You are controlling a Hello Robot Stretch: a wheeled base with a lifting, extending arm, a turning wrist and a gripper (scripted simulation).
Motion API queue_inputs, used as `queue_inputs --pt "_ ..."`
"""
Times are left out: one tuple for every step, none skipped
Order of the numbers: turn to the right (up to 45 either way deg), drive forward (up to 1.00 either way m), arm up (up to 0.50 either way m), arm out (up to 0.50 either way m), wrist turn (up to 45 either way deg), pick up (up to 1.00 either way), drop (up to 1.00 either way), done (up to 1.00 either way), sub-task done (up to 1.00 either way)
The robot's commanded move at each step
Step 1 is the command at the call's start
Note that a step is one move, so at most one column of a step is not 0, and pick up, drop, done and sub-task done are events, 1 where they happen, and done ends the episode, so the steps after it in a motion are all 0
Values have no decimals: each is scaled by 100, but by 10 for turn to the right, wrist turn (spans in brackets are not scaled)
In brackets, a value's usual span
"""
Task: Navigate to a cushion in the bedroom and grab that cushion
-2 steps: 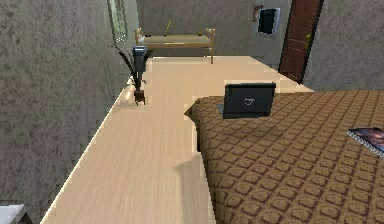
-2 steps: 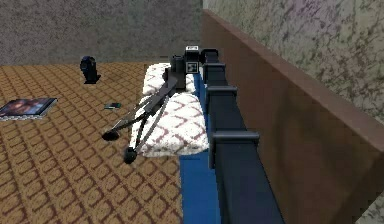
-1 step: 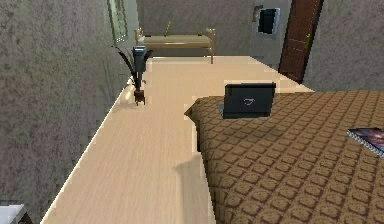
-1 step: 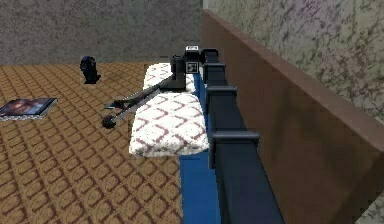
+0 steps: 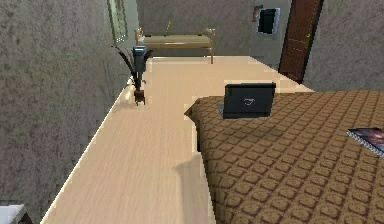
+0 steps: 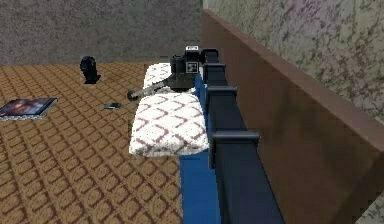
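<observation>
While the magazine point(image 6: 27, 106) lies far off on the bed point(image 6: 70, 170), the white patterned cushion point(image 6: 166, 130) rests further right, with the claw point(image 6: 150, 92) at its far end. Whether the claw touches or has hold of anything cannot be told. The fingers probably want the cushion's middle, not its edge, then a straight lift, staying clear of the headboard point(image 6: 290, 110).

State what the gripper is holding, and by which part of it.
Cannot be told: the gripper is at the white patterned cushion, which lies on the brown bedspread.
</observation>
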Motion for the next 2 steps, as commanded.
queue_inputs --pt "0 0 0 0 150 0 0 0 0" --pt "0 0 -30 0 0 0 0 0 0"
